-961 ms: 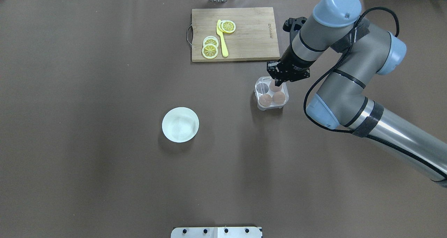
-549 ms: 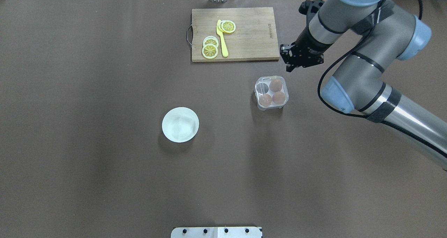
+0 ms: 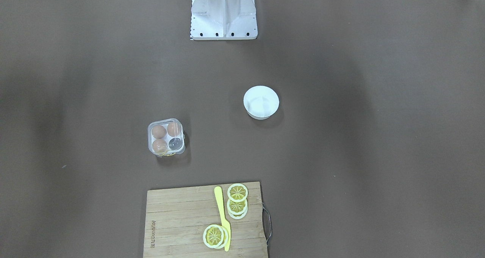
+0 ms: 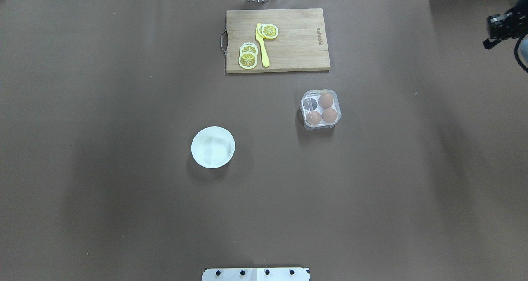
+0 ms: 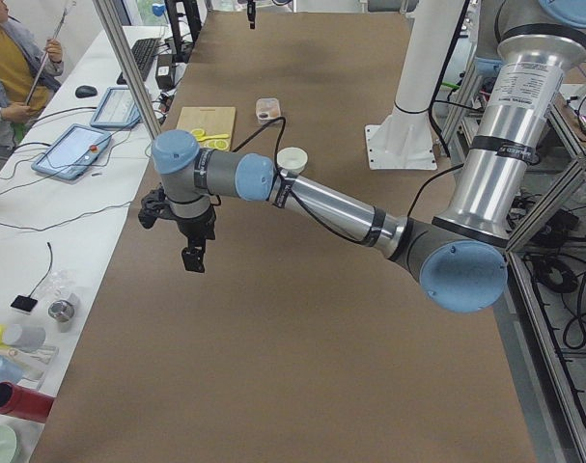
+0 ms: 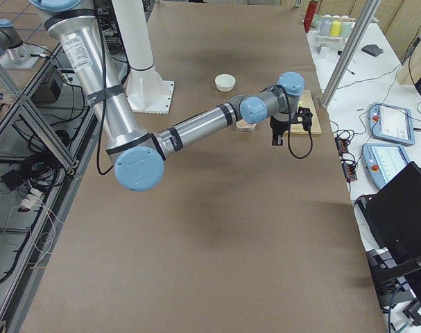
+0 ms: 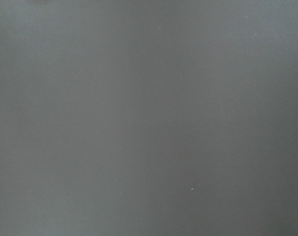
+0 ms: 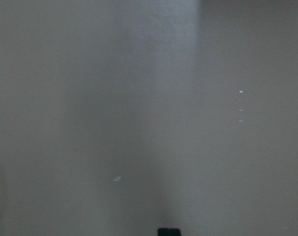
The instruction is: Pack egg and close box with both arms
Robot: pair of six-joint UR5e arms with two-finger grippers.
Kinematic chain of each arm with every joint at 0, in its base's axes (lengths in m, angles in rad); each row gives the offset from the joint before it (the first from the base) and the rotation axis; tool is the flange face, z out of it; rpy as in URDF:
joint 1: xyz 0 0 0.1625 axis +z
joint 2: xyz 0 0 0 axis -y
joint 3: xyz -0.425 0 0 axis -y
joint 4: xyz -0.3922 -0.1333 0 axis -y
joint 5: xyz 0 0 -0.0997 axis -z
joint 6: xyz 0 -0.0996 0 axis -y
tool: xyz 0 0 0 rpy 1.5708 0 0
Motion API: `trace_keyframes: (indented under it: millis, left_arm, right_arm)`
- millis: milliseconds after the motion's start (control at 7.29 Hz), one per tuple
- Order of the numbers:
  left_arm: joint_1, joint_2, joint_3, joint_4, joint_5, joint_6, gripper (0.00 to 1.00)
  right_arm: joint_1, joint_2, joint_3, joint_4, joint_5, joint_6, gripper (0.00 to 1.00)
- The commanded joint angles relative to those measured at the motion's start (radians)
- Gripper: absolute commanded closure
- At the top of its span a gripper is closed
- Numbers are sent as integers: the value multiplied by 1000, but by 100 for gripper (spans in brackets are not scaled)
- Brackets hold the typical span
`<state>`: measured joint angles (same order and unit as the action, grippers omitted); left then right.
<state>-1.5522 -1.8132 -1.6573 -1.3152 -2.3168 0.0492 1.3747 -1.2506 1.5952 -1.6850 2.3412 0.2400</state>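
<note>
The overhead camera looked forward and down across the table (image 4: pixel 123 107); the front-facing one looked back from opposite. Both shared the box (image 4: pixel 321 109), at two o'clock overhead, nine o'clock opposite. Side cameras viewed lengthwise.

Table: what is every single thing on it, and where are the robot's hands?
box: one, clear plastic, right of the table's middle in the overhead view
eggs: three, light brown, inside the box; its fourth cup is empty
bowl: one, white, near the table's middle, left of the box
cutting board: one, wooden, at the far edge
lemon slices: at least four, yellow, overlapping on the cutting board
knife: one, yellow, on the board between the slices
mounting stand: one, white, at the robot's edge
arms: two, silver-grey with pale blue joints
left end effector: black, above bare table, far off to the robot's left
right end effector: black, off to the right, away from the box
</note>
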Motion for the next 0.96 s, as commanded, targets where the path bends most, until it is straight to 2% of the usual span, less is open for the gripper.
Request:
trace_keyframes:
  millis: [0,137,549,686,824]
  left_arm:
    - [-35,40,16,-7,-1,78,3]
    - [-35,61,11,-19,-1,86,3]
    - [-35,100,33,-27,8,74,2]
    - [-38,97,112,-39,7,75,2]
    - [-42,100,119,-82,4,74,2]
  right_arm:
    - [120,-74,-105,-29,-3,-283,82]
    - [162,-98,-125,-28,-2,-319,1]
    - [178,-139,-126,-7,7,-321,0]
    - [178,-145,-114,-5,6,-323,0]
    - [179,-145,-112,-4,7,-321,0]
